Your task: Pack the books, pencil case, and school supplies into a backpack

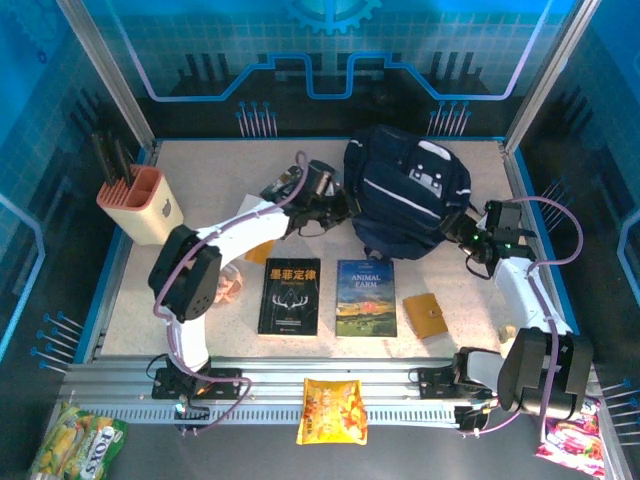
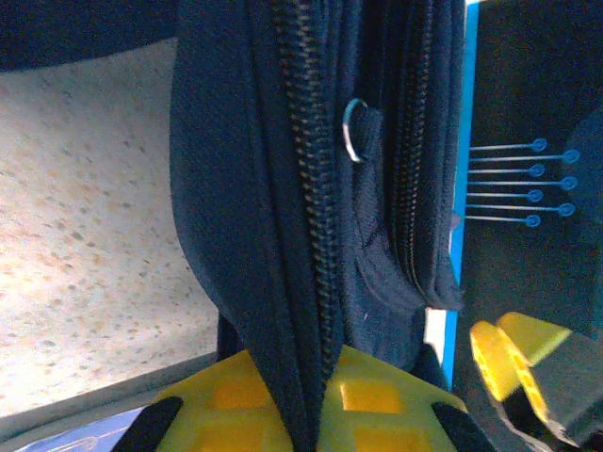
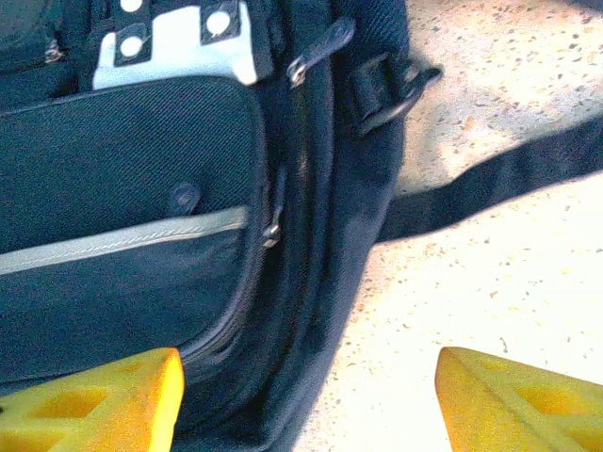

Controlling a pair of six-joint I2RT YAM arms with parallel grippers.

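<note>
Matt woven-cloth backpack (image 3: 122,160), metal zip (image 2: 311,188), perhaps glossy books (image 1: 289,296)

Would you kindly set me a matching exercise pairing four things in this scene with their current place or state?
Things:
1. left arm's fingers
2. right arm's fingers
3. black book
4. tan square piece

Places or states:
A. open at the backpack's side
B. lying flat, right of the Animal Farm book
C. shut on the backpack's zip edge
D. lying flat, left of the Animal Farm book

Pairs: 1-C, 2-A, 3-D, 4-B
</note>
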